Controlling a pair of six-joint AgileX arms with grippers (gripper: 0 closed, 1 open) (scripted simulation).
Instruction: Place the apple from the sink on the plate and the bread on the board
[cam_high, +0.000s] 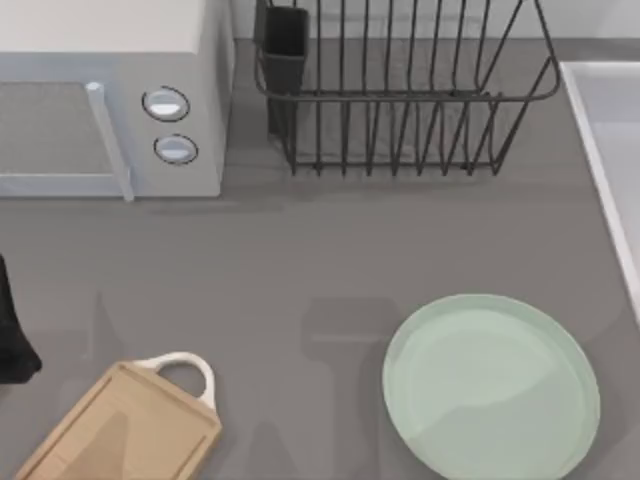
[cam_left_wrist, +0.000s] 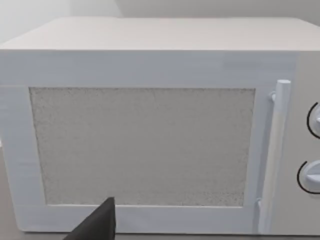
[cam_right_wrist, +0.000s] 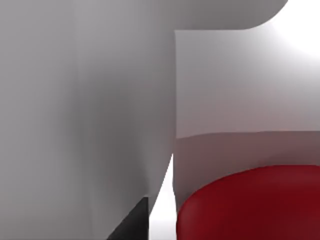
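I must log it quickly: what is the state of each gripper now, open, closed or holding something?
Left gripper: parked facing the microwave; state cannot be told.
Right gripper: in the sink close to the apple; state cannot be told.

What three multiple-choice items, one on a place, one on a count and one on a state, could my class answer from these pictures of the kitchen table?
1. Where does the board lie in the top view?
A. At the table's lower left
B. Inside the dish rack
C. On top of the microwave

2. How many round knobs does the microwave show in the top view?
A. One
B. Two
C. Four

3. What is the state of the plate?
A. It holds the apple
B. It holds the bread
C. Nothing lies on it

Answers:
1 A, the tan board with its white loop handle sits at the lower left.
2 B, two knobs stand one above the other beside the door handle.
3 C, its mint-green surface is bare, while the apple appears red and close in the right wrist view.
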